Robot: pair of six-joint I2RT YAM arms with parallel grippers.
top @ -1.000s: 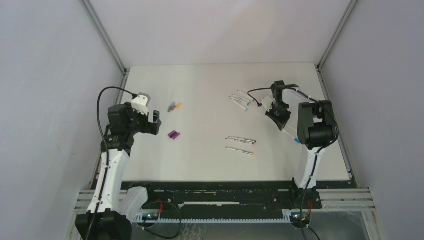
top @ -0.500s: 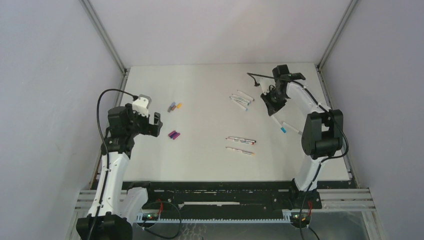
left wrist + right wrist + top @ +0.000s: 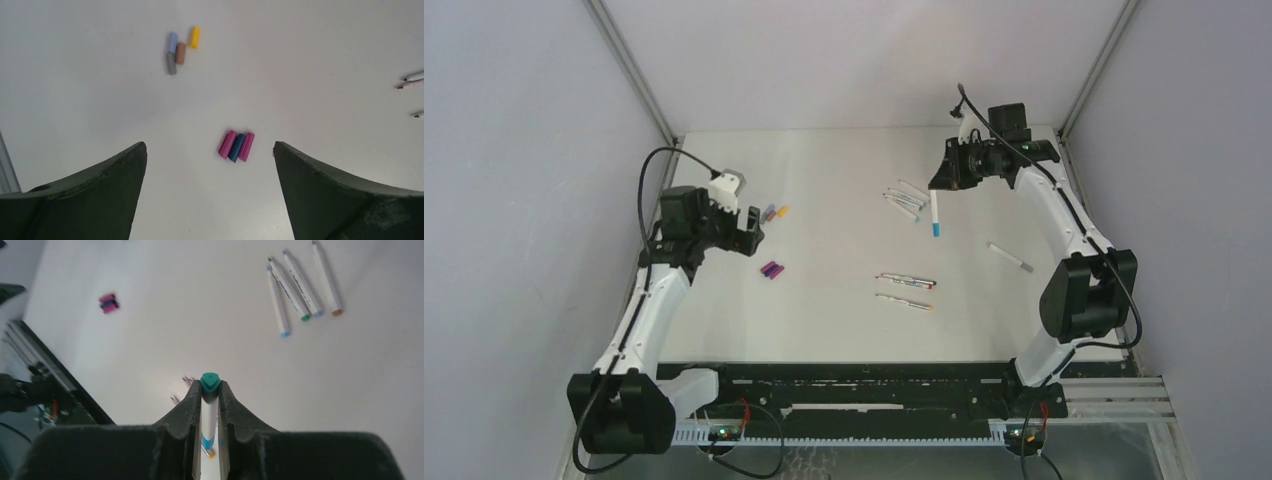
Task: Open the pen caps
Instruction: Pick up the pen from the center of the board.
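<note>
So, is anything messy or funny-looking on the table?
Nothing is spilled or broken. A lone pen lies slanted near the right side, apart from the other pens, which sit in neat little groups. The right tool pinches a teal-ended pen up in the air.

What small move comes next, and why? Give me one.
Probably bring the open left gripper across to the teal cap. The right gripper is shut on a pen with that cap sticking out in front, and the left hovers empty over loose caps, so it is free to pull.
</note>
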